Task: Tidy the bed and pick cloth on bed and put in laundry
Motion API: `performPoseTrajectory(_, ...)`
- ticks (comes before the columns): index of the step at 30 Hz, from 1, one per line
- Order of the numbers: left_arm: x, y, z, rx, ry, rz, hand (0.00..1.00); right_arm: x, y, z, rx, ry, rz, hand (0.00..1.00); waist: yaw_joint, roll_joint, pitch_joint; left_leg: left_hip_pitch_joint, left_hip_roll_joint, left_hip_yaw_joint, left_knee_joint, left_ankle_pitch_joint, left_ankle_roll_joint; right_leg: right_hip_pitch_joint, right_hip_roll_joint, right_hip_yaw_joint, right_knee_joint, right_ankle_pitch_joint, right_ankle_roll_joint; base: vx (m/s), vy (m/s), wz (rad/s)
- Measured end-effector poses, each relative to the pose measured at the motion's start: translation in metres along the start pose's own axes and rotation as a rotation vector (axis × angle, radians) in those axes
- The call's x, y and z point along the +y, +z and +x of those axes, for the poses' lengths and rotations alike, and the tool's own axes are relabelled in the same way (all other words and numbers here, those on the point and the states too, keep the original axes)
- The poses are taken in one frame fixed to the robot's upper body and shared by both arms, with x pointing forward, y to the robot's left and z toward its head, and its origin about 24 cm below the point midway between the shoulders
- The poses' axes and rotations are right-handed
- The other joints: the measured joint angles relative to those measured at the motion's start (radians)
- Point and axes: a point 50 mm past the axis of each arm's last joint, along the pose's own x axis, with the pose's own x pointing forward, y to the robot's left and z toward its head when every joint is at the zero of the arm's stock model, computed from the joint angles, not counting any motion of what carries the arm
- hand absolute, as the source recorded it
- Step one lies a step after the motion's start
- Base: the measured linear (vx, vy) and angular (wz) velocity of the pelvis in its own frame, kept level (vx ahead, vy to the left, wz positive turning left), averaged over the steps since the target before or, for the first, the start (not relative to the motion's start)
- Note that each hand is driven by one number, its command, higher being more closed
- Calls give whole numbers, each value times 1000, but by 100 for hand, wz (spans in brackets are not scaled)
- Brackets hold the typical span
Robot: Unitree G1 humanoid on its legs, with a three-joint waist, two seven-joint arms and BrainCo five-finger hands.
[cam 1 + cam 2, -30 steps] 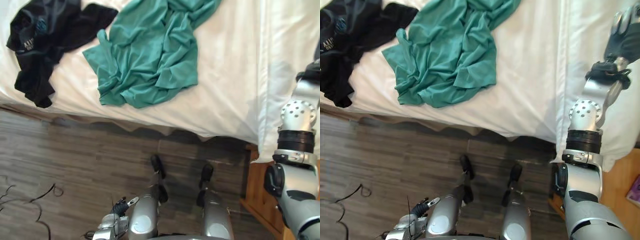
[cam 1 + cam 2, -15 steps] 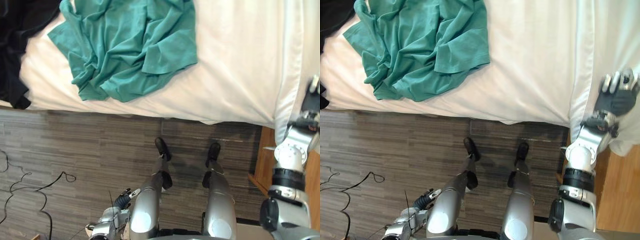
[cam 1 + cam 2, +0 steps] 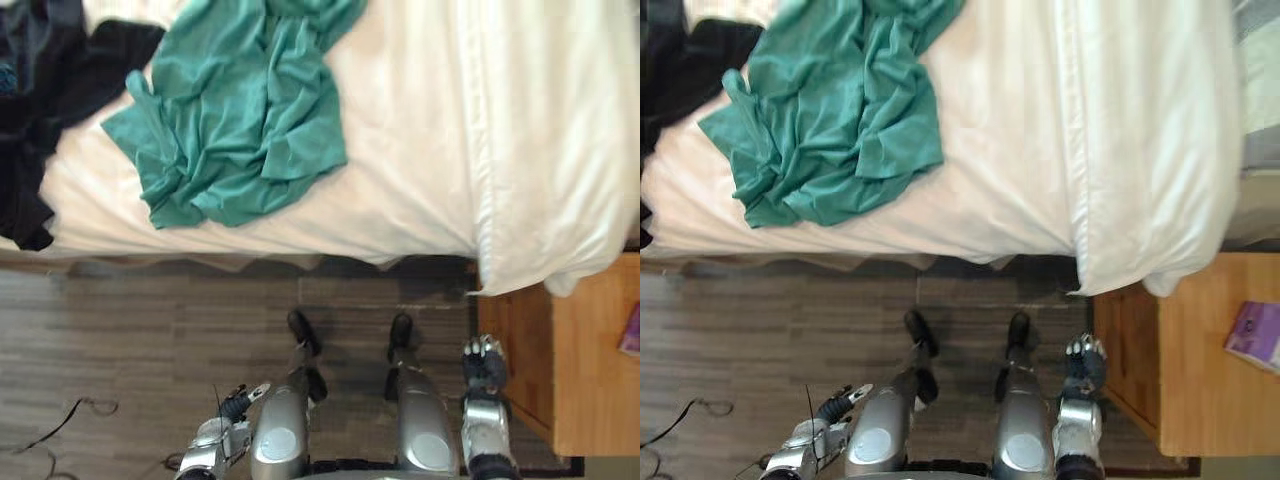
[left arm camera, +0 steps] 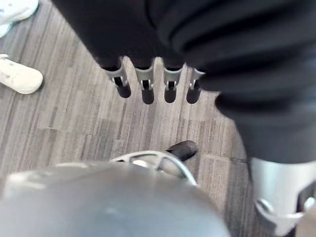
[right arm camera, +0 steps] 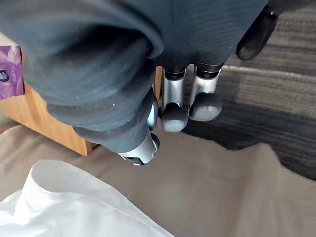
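1 teal cloth (image 3: 235, 120) on bed (image 3: 410, 150).

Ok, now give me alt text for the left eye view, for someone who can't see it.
A crumpled teal garment lies on a white bed near its front edge, with a black garment at the left lying close to the edge. The robot's right hand hangs low beside a wooden nightstand, above grey wood floor.
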Motion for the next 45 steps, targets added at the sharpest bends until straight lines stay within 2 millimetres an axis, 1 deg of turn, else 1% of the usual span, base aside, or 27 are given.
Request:
performPoseTrajectory(5, -13, -12, 0, 49, 28, -76, 0, -37, -32, -35, 256, -44, -217, 0, -1, -43, -152, 131, -8, 0, -1, -44, -15, 141, 1, -12, -9, -48, 0, 100, -31, 6)
performPoseTrajectory(9, -19, -19, -1, 78, 67, -236, 0, -50, -45, -47, 427, -36, -409, 0, 0, -38, -195, 190, -10, -4, 70, -108, -13, 226, -23, -23, 17, -95, 12, 90, 12, 12)
performPoseTrajectory(10, -17, -19, -1, 77, 76, -276, 0, -51, -46, -48, 460, -22, -462, 0, 2, -38, -195, 164, 18, -20, 189, -159, -10, 242, -32, -28, 20, -114, 8, 58, 52, 30)
performPoseTrajectory(11, -13, -17, -1, 58, 90, -335, 0, -51, -49, -49, 506, 13, -544, 0, 3, -35, -196, 76, 74, -57, 425, -230, 5, 258, -38, -39, 29, -115, 10, 30, 91, 30)
performPoseTrajectory(13, -8, -16, -2, 32, 111, -403, 0, -55, -48, -49, 551, 20, -656, 0, 8, -38, -201, -28, 154, -98, 680, -259, 27, 270, -49, -39, 54, -119, 10, 37, 128, -8)
performPoseTrajectory(14, -1, -25, -4, 41, 143, -452, 0, -57, -46, -49, 556, 5, -691, 0, 12, -27, -218, -31, 194, -127, 719, -282, 61, 272, -54, -17, 59, -119, 19, 104, 168, -54)
performPoseTrajectory(15, 2, -31, -7, 45, 162, -483, 0, -58, -45, -49, 552, -3, -700, 0, 15, -23, -224, -24, 220, -155, 714, -294, 68, 271, -58, 2, 59, -115, 27, 107, 190, -72)
performPoseTrajectory(18, 11, -40, -11, 35, 216, -519, 0, -64, -44, -50, 565, -40, -719, 0, 21, -29, -242, 62, 320, -265, 534, -291, 58, 248, -105, 74, 68, -104, 88, 204, 341, -56)
performPoseTrajectory(19, 12, -41, -11, 35, 226, -517, 0, -68, -43, -52, 578, -61, -724, 0, 19, -28, -256, 92, 337, -277, 462, -269, 30, 229, -129, 89, 78, -96, 124, 271, 533, -23)
performPoseTrajectory(20, 7, -46, -12, 54, 214, -506, 0, -72, -38, -52, 570, -83, -737, 0, 15, -16, -275, 124, 331, -266, 366, -203, -61, 209, -160, 103, 68, -76, 168, 238, 518, -10)
performPoseTrajectory(21, 8, -44, -11, 50, 213, -484, 0, -74, -38, -53, 570, -103, -732, 0, 3, -31, -280, 140, 303, -254, 347, -206, -218, 206, -197, 116, 59, -65, 173, 182, 560, -6)
performPoseTrajectory(22, 21, -39, -11, 41, 231, -425, 0, -67, -55, -54, 591, -99, -693, 0, -5, -100, -278, 142, 233, -225, 358, -220, -204, 203, -250, 125, 37, 12, 160, 138, 531, -20)
performPoseTrajectory(23, 22, -40, -11, 65, 222, -325, 0, -62, -64, -56, 605, -83, -683, 0, -1, -104, -283, 161, 226, -201, 360, -232, -207, 203, -247, 76, 4, 162, 102, 105, 496, -35)
performPoseTrajectory(24, 21, -40, -11, 71, 214, -287, 0, -62, -64, -55, 608, -78, -689, 0, 5, -103, -286, 174, 228, -178, 345, -232, -205, 203, -242, 52, -16, 222, 80, 52, 450, -66)
performPoseTrajectory(25, 17, -42, -11, 92, 187, -198, 0, -56, -65, -50, 608, -44, -715, 0, 12, -96, -288, 219, 231, -121, 302, -227, -198, 194, -230, -30, -20, 272, 32, 44, 420, -88)
performPoseTrajectory(26, 11, -43, -10, 108, 157, -100, 0, -46, -65, -43, 595, 11, -735, 0, 1, -87, -292, 256, 219, -76, 254, -211, -181, 173, -194, -125, 40, 220, 12, 39, 369, -80)
performPoseTrajectory(27, 9, -43, -10, 114, 144, -67, 0, -44, -65, -42, 597, 29, -753, 0, -6, -81, -295, 257, 213, -73, 240, -204, -177, 172, -172, -147, 55, 182, 20, 52, 268, -49)
performPoseTrajectory(29, -13, -33, -4, 125, 57, 83, 0, -43, -63, -40, 617, 90, -850, 0, -31, -42, -295, 235, 187, -86, 178, -160, -159, 186, -22, -141, 61, -58, 56, 23, 152, 12)
performPoseTrajectory(30, -19, -31, -3, 128, 35, 106, 0, -43, -62, -39, 620, 97, -869, 0, -36, -30, -294, 226, 181, -101, 163, -147, -156, 191, 5, -107, 45, -100, 35, 3, 82, 75)
performPoseTrajectory(32, -40, -22, 0, 141, -31, 188, 0, -39, -51, -32, 596, 140, -946, 0, -75, 7, -276, 213, 159, -179, 110, -105, -126, 203, 47, -7, 35, -126, 21, -15, 43, 93)
performPoseTrajectory(33, -59, -18, 1, 135, -81, 238, 0, -36, -48, -29, 598, 183, -1022, 0, -58, 19, -266, 213, 118, -218, 90, -112, -97, 194, 28, -15, 51, -132, 9, 0, 43, 48)
performPoseTrajectory(35, -66, -16, 1, 138, -99, 253, 0, -26, -50, -21, 591, 238, -1064, 0, -60, 27, -257, 183, 69, -244, 123, -126, -61, 184, -4, -27, 65, -136, 12, 21, 54, 35)
performPoseTrajectory(37, -77, 2, 3, 72, -122, 207, 0, -1, -53, -4, 581, 321, -1121, 0, -55, 43, -205, 104, 47, -258, 234, -124, -52, 186, -46, -62, 80, -150, 30, -22, 66, 79)
performPoseTrajectory(38, -79, 13, 4, 21, -134, 196, 0, 15, -58, 6, 574, 370, -1160, 0, -54, 46, -161, 41, 45, -287, 354, -123, -52, 207, -59, -68, 79, -149, 30, -55, 51, 78)
performPoseTrajectory(40, -82, 14, 3, -20, -145, 222, 0, 32, -62, 16, 552, 385, -1184, 0, -38, 49, -126, -24, 54, -310, 496, -116, -67, 246, -74, -91, 73, -135, 41, -43, 34, 64)
performPoseTrajectory(42, -81, 15, 2, -48, -154, 229, 0, 38, -64, 17, 534, 387, -1174, 0, -23, 43, -126, -16, 52, -300, 488, -106, -84, 273, -107, -111, 68, -128, 34, 42, 100, 45)
performPoseTrajectory(45, -79, 10, 2, -28, -174, 222, 0, 52, -67, 21, 503, 415, -1126, 0, -34, 31, -122, 10, 89, -320, 430, -151, -42, 261, -135, -94, 79, -121, 45, 41, 147, -9)
